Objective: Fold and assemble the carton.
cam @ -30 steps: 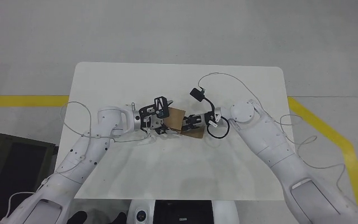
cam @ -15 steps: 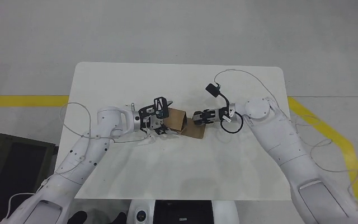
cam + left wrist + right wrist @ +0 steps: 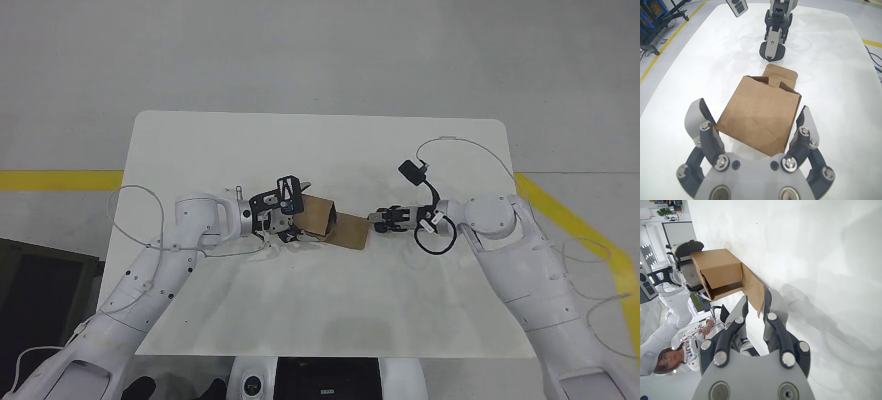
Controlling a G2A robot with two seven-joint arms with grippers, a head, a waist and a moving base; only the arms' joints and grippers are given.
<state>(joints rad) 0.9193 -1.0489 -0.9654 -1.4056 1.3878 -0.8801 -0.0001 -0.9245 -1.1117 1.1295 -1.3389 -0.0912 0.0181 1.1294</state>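
Note:
A brown carton (image 3: 320,214) lies on its side at the middle of the white table (image 3: 300,140). Its open end faces my right arm, and one long flap (image 3: 350,232) lies flat on the table. My left gripper (image 3: 300,218) is wide open around the carton's closed end; in the left wrist view its fingers (image 3: 702,111) stand spread on either side of the carton (image 3: 761,113). My right gripper (image 3: 377,221) is well above the table just past the flap's tip. In the right wrist view its fingers (image 3: 745,306) stand slightly open, with the flap (image 3: 753,289) lined up with the gap.
A thin cable (image 3: 450,145) loops over the table's far right part, behind my right arm. Bare tabletop lies in front of and behind the carton. The table's edges are well away from both grippers.
My right gripper has let go of the carton's flap and drawn back to the right above the table. My left gripper and the carton have stayed where they were.

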